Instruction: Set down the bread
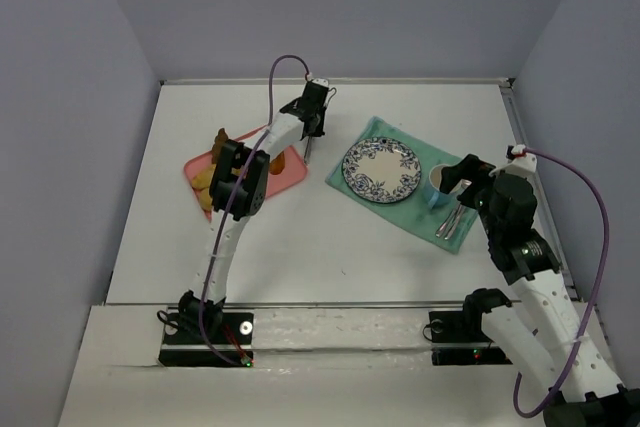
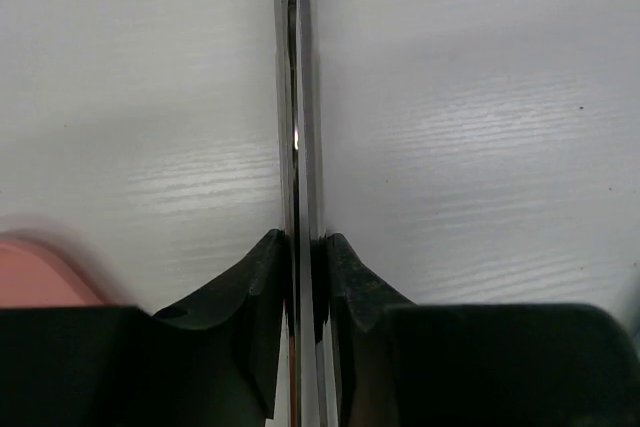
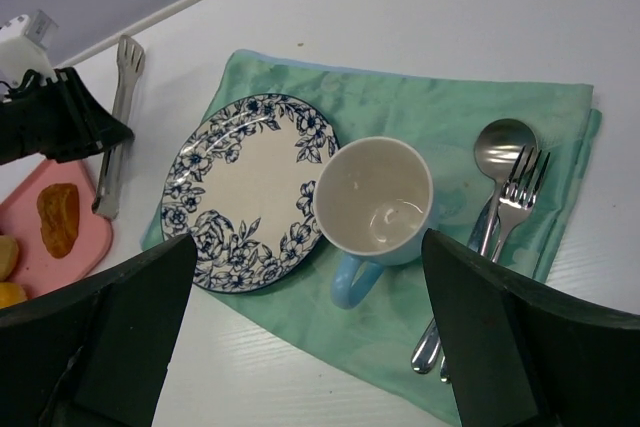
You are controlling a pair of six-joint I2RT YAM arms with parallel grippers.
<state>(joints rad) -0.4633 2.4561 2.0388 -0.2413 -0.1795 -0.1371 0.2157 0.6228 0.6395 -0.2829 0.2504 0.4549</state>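
The left gripper [image 2: 303, 247], clamped on metal tongs [image 2: 297, 97], is the nearer arm, with the bread [image 3: 58, 217] on the pink tray [image 3: 90, 245] at its 8 o'clock from above, while the right gripper [image 3: 310, 337] hangs spread over the mug [image 3: 372, 197].

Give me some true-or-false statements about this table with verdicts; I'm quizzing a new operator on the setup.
1. The plate is empty. True.
2. The left gripper is shut on the tongs. True.
3. The cup lies on its side. False: it stands upright on the green cloth.
4. The bread lies on the plate. False: it lies on the pink tray.
5. The right gripper holds the fork. False: it is open and empty; the fork lies on the cloth.
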